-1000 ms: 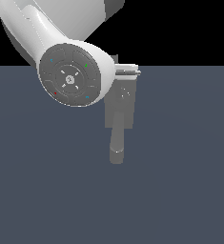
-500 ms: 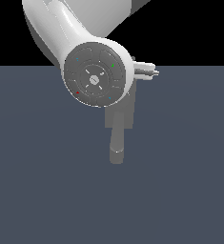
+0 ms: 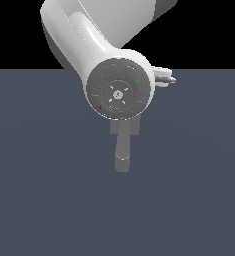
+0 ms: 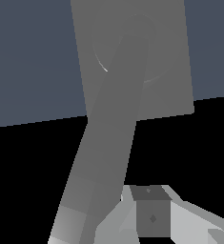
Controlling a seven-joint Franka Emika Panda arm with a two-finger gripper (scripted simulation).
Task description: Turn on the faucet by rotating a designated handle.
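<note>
The faucet is a dull grey fixture. In the exterior view its thick rounded spout (image 3: 123,150) pokes out below my arm's round wrist flange (image 3: 118,90), which covers most of the flat base plate (image 3: 134,128). The wrist view looks down on the base plate (image 4: 170,57), with the spout (image 4: 108,143) running from it toward my gripper (image 4: 151,217). One grey finger (image 4: 151,212) sits right beside the spout's end. I cannot make out the thin handle in either view. Pale finger parts (image 3: 164,76) stick out toward the exterior view's right of the flange.
A flat dark blue-grey surface (image 3: 39,190) carries the faucet and ends at a straight far edge with black beyond. My large white arm link (image 3: 84,35) reaches in from above and hides the area behind the faucet.
My arm has swung toward the exterior view's right and lower over the faucet, and the wrist flange now covers most of the base plate. The spout has not moved.
</note>
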